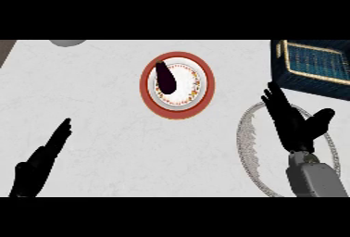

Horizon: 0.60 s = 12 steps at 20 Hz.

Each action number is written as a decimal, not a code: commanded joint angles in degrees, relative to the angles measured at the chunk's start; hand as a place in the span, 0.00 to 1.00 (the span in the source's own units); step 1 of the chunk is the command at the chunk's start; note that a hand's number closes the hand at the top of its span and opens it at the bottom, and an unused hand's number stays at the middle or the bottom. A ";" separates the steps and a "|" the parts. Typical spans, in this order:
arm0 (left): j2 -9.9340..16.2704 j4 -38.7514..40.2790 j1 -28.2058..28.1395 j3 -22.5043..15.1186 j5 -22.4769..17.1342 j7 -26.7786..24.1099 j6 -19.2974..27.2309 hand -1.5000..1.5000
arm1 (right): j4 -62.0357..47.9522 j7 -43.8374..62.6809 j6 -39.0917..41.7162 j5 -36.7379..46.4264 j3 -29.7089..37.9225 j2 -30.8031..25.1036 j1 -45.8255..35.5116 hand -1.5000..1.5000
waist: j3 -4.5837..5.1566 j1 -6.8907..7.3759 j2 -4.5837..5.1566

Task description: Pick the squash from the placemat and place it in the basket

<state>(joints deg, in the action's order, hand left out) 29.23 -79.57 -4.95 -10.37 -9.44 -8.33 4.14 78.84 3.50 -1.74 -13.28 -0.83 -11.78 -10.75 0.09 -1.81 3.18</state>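
Observation:
A dark, elongated squash point(165, 77) lies on a round red-rimmed mat with a white patterned centre point(176, 111), at the counter's upper middle. The dark blue basket point(315, 65) with a pale rim stands at the upper right. My right hand point(295, 124) is open, fingers straight and pointing up-left. It hovers to the right of the mat, below the basket, apart from the squash. Low on the left, my left hand point(40, 163) is open with its fingers up, resting and holding nothing.
A pale round mat with a grey rim point(245, 139) lies under my right hand and forearm. A grey rounded object point(67, 42) shows at the top left edge, and a dark brown corner point(5, 52) beside it.

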 commanded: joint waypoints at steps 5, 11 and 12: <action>-2.54 -0.24 7.15 3.06 -3.18 4.28 1.89 0.50 | 4.56 -6.65 28.20 -15.75 -2.00 -2.06 -12.20 1.00 | -0.79 3.62 -2.61; -3.78 0.69 7.43 4.51 -6.40 8.29 2.21 0.50 | 21.90 -23.24 48.01 -6.07 -11.47 -10.23 -14.32 0.00 | -0.66 0.65 -4.50; -2.94 0.94 7.62 5.97 -7.13 9.02 2.44 0.50 | 23.87 -27.03 50.82 -6.42 -11.19 -10.98 -10.42 0.00 | -0.69 -0.42 -4.16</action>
<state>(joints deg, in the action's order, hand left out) 26.15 -78.95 1.69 -6.69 -14.55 -1.77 5.75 94.59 -13.85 37.98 -21.26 -9.22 -19.42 -24.02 -0.48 0.16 -0.66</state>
